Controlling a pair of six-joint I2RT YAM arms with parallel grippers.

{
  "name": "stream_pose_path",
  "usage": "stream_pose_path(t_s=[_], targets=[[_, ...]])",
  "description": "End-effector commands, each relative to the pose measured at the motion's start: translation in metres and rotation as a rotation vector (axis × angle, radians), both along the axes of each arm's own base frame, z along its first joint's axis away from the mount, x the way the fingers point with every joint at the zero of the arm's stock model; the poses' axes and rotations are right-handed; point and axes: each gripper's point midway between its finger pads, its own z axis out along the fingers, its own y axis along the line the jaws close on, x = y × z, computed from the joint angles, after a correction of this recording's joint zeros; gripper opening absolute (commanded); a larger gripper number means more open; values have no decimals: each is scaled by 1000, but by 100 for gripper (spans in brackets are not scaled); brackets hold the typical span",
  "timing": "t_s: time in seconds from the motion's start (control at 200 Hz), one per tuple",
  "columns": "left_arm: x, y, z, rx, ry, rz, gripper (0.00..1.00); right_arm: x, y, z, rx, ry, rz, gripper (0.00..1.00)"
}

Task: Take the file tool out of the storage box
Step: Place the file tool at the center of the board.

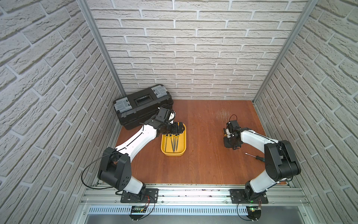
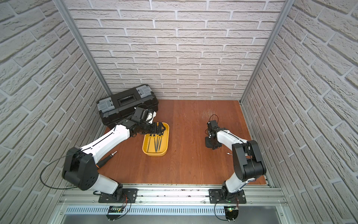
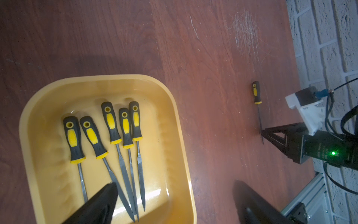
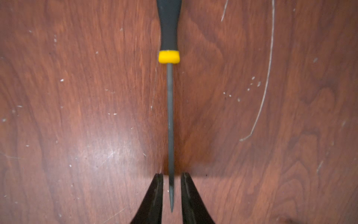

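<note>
Top view, nearest the front: a screwdriver lies by the counter's right edge. Farther back, left of the middle, sits the yellow storage box with five files inside. One more file lies out on the counter's right side, its thin tip between the right fingers, which stand a little apart without touching it. The left fingers hang wide apart over the box's far end. A black toolbox sits in the far left corner.
</note>
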Motion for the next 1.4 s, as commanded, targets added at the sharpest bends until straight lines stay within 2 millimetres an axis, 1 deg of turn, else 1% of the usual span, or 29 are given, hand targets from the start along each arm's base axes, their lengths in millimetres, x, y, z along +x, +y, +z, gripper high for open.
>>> stream_pose_path(t_s=[0.0, 0.09, 0.165, 0.25, 0.33, 0.465, 0.53, 0.565, 0.595, 0.615, 0.65, 0.68, 0.78, 0.97, 1.08, 1.155, 1.23, 1.32, 1.395], targets=[[0, 0, -7, 16, 5, -5, 99, 4, -2, 10, -6, -26, -10, 24], [2, 4, -11, 32, 10, 6, 98, 9, -2, 22, -2, -73, -12, 26], [4, 9, -15, 62, 13, 22, 98, 15, 2, 40, 23, -132, -6, 28], [8, 15, -20, 99, 14, 41, 97, 20, 10, 60, 71, -188, 9, 33], [11, 18, -27, 134, 22, 51, 95, 23, 17, 79, 114, -236, 21, 41], [18, 19, -38, 167, 44, 58, 92, 22, 26, 103, 169, -301, 51, 59], [22, 19, -44, 181, 47, 67, 91, 21, 31, 112, 195, -329, 72, 71], [25, 20, -47, 186, 50, 73, 91, 20, 35, 116, 217, -346, 86, 81], [27, 18, -50, 189, 51, 73, 90, 20, 38, 120, 235, -359, 93, 85], [29, 18, -52, 191, 53, 75, 90, 20, 40, 122, 244, -366, 97, 91], [32, 17, -54, 193, 55, 79, 88, 19, 43, 125, 264, -378, 105, 93], [34, 16, -56, 195, 59, 79, 87, 19, 45, 128, 276, -386, 112, 99], [42, 12, -60, 205, 60, 79, 84, 18, 51, 134, 307, -409, 128, 100], [53, 3, -65, 244, 66, 70, 71, 15, 53, 139, 319, -428, 139, 100], [58, -3, -70, 269, 78, 67, 59, 15, 55, 142, 329, -438, 148, 100], [60, -7, -73, 292, 82, 62, 48, 16, 55, 145, 329, -442, 152, 100], [64, -10, -75, 317, 85, 59, 46, 17, 55, 147, 329, -448, 155, 100], [67, -13, -75, 343, 80, 59, 39, 16, 56, 150, 331, -459, 157, 100], [69, -14, -77, 369, 86, 59, 38, 15, 56, 152, 334, -463, 158, 100]])
